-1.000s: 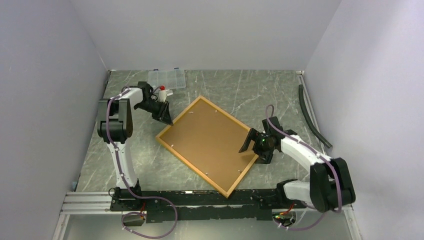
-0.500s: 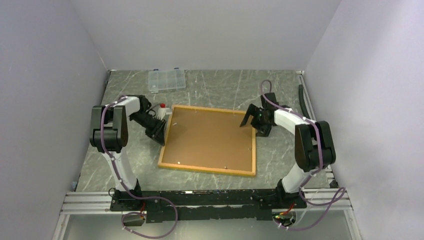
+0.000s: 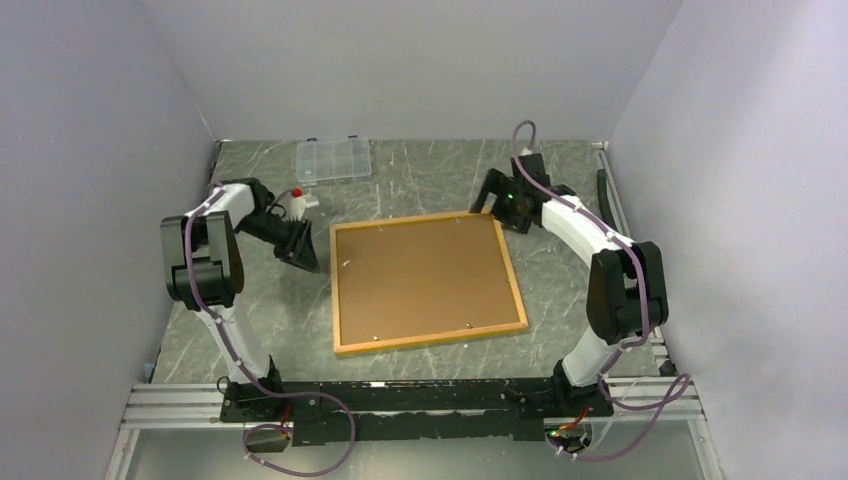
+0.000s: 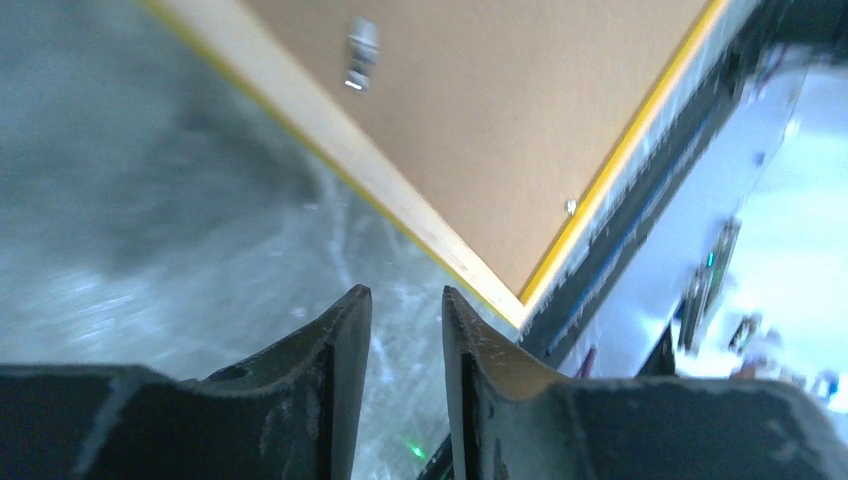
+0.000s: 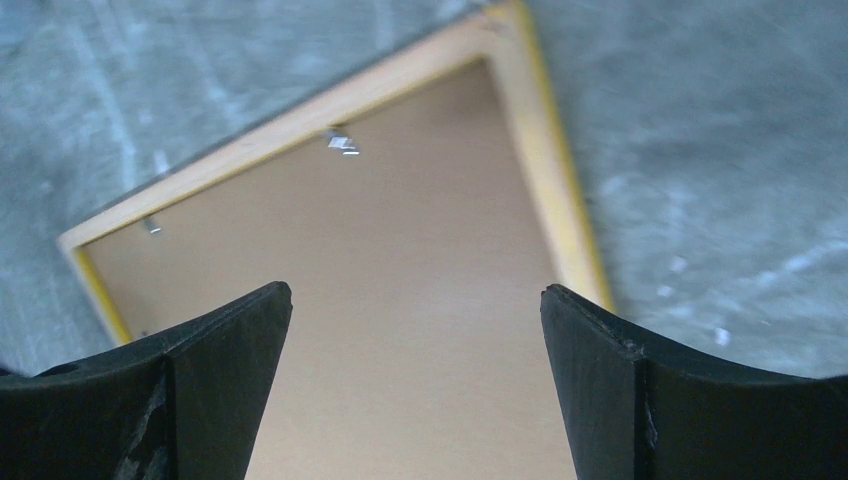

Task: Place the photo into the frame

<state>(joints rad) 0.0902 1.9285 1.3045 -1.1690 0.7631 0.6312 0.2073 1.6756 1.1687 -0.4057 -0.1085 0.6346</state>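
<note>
The frame (image 3: 337, 290) lies back side up in the middle of the table, its yellow-orange border round a plain brown backing board (image 3: 425, 280). The photo is out of view. My left gripper (image 3: 308, 262) hovers just off the frame's far left corner, clear of it. In the left wrist view its jaws (image 4: 407, 292) stand a narrow gap apart with only table between them, and the frame's edge (image 4: 330, 130) runs ahead. My right gripper (image 3: 483, 200) is at the frame's far right corner, wide open; in the right wrist view (image 5: 415, 290) it looks down on the frame's border (image 5: 545, 170).
A small clear plastic compartment box (image 3: 333, 158) sits at the back left of the table. A black hose (image 3: 625, 240) runs along the right edge. Grey walls close in three sides, and the arms' mounting rail (image 3: 400, 395) lines the near edge.
The frame has turned from a diagonal lie to nearly square with the table. The right gripper swept from the near right to the far right corner. The left gripper drew back leftward.
</note>
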